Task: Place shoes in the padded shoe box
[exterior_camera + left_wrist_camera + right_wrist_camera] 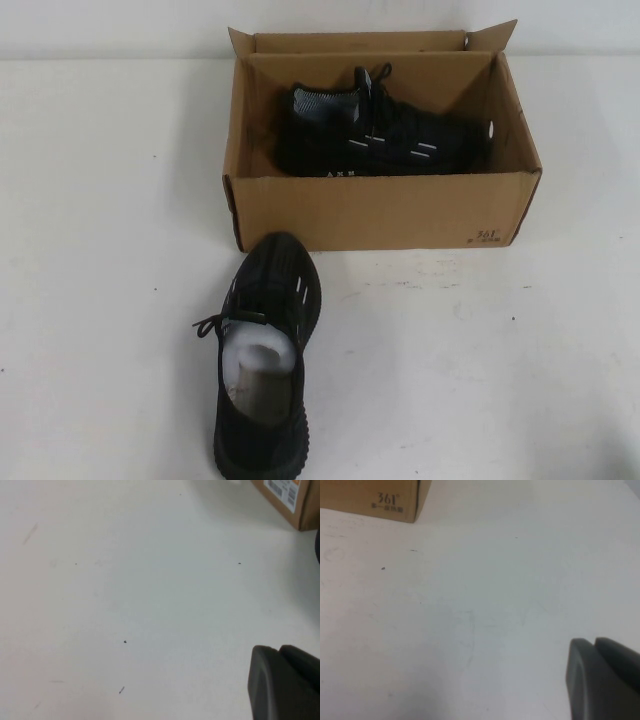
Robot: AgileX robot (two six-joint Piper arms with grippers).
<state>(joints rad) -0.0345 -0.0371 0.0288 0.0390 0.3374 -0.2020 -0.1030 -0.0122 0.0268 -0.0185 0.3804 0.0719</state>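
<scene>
White counter (500, 350) carries my brown cardboard shoe box (380, 210) holding one black knit sneaker (385, 135); the other sneaker (262, 350) lies just outside. Left gripper (285, 682) and right gripper (602, 677) hover above bare counter, and I cannot tell their spread.

Left pincer (285, 682): in your left wrist camera you see only a dark grey, matte block with rounded corners at the picture's edge, split by one narrow seam.
Right pincer (602, 677): your right wrist camera shows a matching dark grey, smooth piece with a softly rounded edge and one seam.
Arms: neither of your arms shows in the high camera.
Markings: both visible pieces look plain.
</scene>
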